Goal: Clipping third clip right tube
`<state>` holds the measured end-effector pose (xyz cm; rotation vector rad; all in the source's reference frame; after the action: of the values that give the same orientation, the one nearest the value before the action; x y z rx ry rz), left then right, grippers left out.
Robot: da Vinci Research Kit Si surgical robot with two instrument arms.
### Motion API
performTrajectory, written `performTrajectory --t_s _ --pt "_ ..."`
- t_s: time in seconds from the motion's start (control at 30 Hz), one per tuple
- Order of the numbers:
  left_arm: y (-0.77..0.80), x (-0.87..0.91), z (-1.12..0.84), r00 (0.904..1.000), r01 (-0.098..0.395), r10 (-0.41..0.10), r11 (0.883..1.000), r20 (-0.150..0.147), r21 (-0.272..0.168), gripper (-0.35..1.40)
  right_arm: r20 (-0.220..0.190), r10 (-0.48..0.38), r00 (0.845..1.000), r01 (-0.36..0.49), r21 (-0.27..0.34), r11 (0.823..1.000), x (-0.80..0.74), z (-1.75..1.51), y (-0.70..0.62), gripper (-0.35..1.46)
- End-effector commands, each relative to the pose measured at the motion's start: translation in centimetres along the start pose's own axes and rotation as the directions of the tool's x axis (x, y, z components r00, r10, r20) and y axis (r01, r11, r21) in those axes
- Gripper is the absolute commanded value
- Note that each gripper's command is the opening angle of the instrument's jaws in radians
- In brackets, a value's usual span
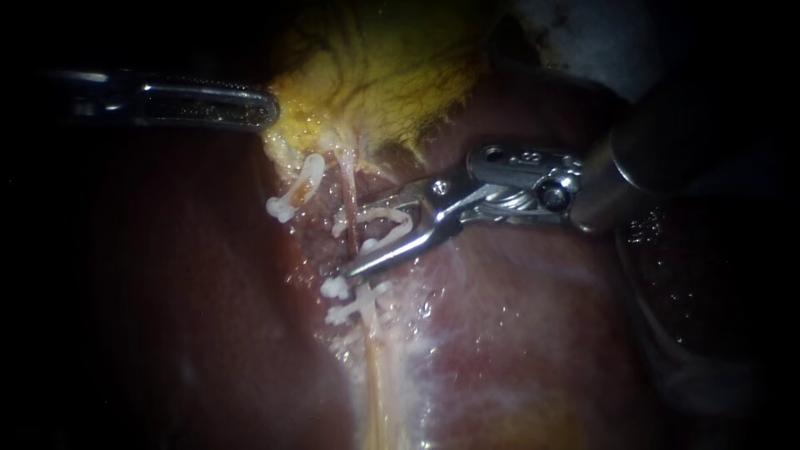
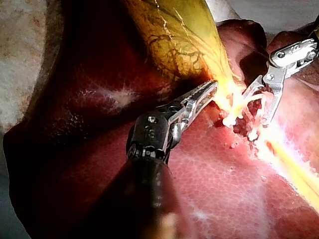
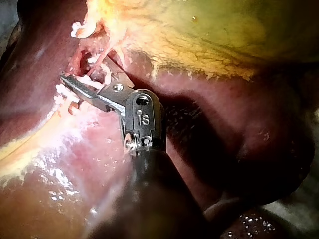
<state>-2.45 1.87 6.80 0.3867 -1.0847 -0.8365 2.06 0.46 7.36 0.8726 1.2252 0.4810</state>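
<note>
While the left instrument [image 1: 268, 108] reaches in from the upper left of the endoscope view, its tool is narrow and closed on the yellow edge of the gallbladder [image 1: 375, 75], which fills the upper middle of the frame. The left wrist view shows the same grip, the left instrument [image 2: 213, 87] pinching the gallbladder's [image 2: 184, 40] tapering end. The right instrument [image 1: 357, 239] comes in from the right, and its tool stands wide, both jaws seated on an open white clip [image 1: 392, 218] carried between them. The right tube [image 1: 351, 196], thin and reddish, runs down the centre of the frame from the gallbladder and passes between the jaw tips, so the open white clip straddles it. Just below the lower jaw tip, the lower clips [image 1: 336, 287] sit closed across the same tube. Another closed clip [image 1: 296, 190] lies to the left, near the gallbladder's edge and apart from the right tube. Glistening liver [image 1: 517, 333] lies under everything, spreading across the lower right.
</note>
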Motion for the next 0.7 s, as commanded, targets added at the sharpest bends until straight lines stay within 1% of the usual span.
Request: performTrajectory --t_s 0.03,0.23,0.37,0.43,0.47,0.5,0.63,0.67,0.7 --pt "0.0 0.0 0.0 1.0 0.0 0.0 1.0 0.0 0.0 -0.35 -0.005 0.001 1.0 -0.001 0.002 1.0 0.01 0.01 0.01 0.57" --pt "0.0 0.0 0.0 1.0 0.0 0.0 1.0 0.0 0.0 -0.35 -0.034 0.013 0.999 -0.013 0.011 1.0 0.05 0.04 0.07 0.58" --pt "0.0 0.0 0.0 1.0 0.0 0.0 1.0 0.0 0.0 -0.35 -0.077 0.025 0.997 -0.022 0.031 0.999 0.06 0.05 0.08 0.59" --pt "0.0 0.0 0.0 1.0 0.0 0.0 1.0 0.0 0.0 -0.35 -0.12 0.042 0.992 -0.036 0.057 0.998 0.05 0.04 0.07 0.59" --pt "0.0 0.0 0.0 1.0 0.0 0.0 1.0 0.0 0.0 -0.35 -0.134 0.054 0.989 -0.044 0.081 0.996 0.05 0.04 0.06 0.59" --pt "0.0 0.0 0.0 1.0 0.0 0.0 1.0 0.0 0.0 -0.35 -0.155 0.072 0.985 -0.054 0.117 0.992 0.04 0.03 0.04 0.58" --pt "0.0 0.0 0.0 1.0 0.0 0.0 1.0 0.0 0.0 -0.35 -0.19 0.104 0.976 -0.061 0.221 0.973 0.06 0.0 -0.06 0.54" --pt "0.0 0.0 0.01 1.0 0.0 0.0 1.0 0.0 0.0 -0.35 -0.195 0.112 0.974 -0.065 0.236 0.97 0.08 0.0 -0.09 0.54" --pt "0.0 0.0 0.0 1.0 0.0 0.0 1.0 0.0 0.0 -0.35 -0.201 0.115 0.973 -0.067 0.23 0.971 0.1 0.0 -0.11 0.54"
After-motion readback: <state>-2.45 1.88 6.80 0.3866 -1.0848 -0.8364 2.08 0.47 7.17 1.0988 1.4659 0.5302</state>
